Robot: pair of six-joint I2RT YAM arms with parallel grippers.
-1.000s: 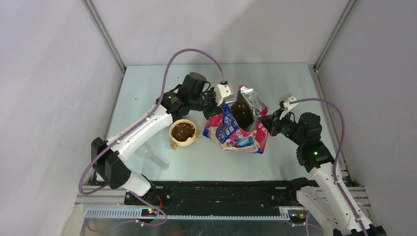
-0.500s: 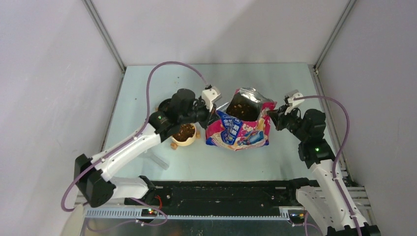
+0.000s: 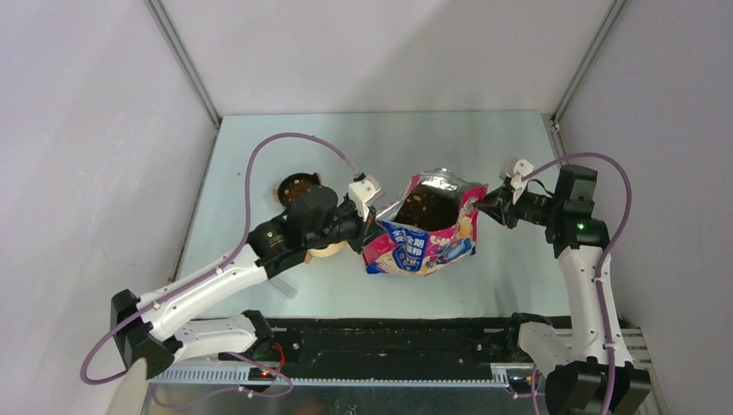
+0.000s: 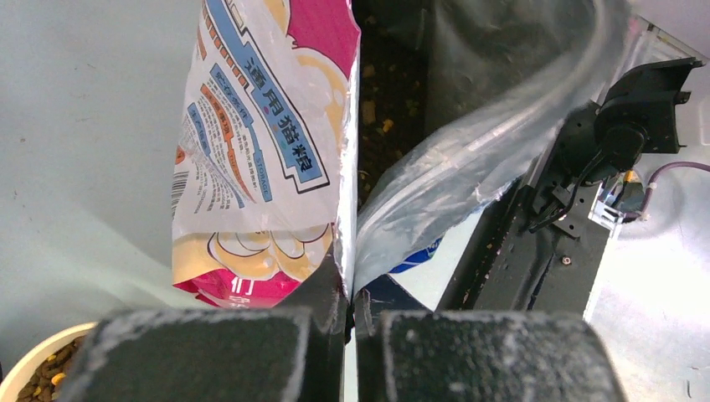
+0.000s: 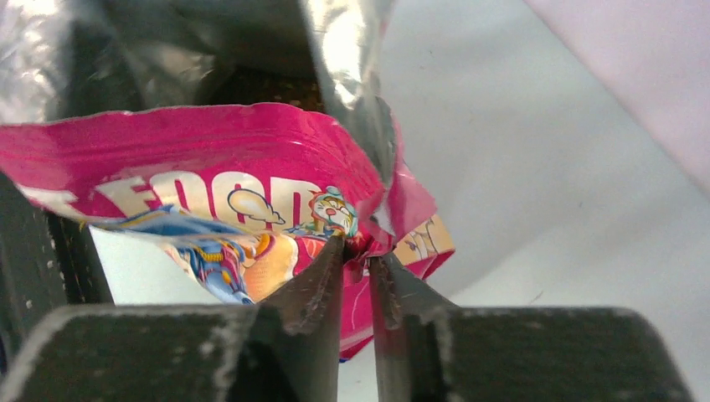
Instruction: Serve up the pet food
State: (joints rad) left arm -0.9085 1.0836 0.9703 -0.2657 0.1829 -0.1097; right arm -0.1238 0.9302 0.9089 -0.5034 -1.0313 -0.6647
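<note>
Two pincers flank the bag: the left gripper is pressed together on its side seam. The right gripper shows a thin slit between its tips with the pink corner in it, and I cannot tell whether it grips. The pet food lies dark and shadowed inside the bag's open mouth, and more fills a cream bowl cut off at the frame's corner.

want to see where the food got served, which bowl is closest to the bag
The cream bowl, just beside the bag on its left. The other bowl sits farther back, apart from the bag.
</note>
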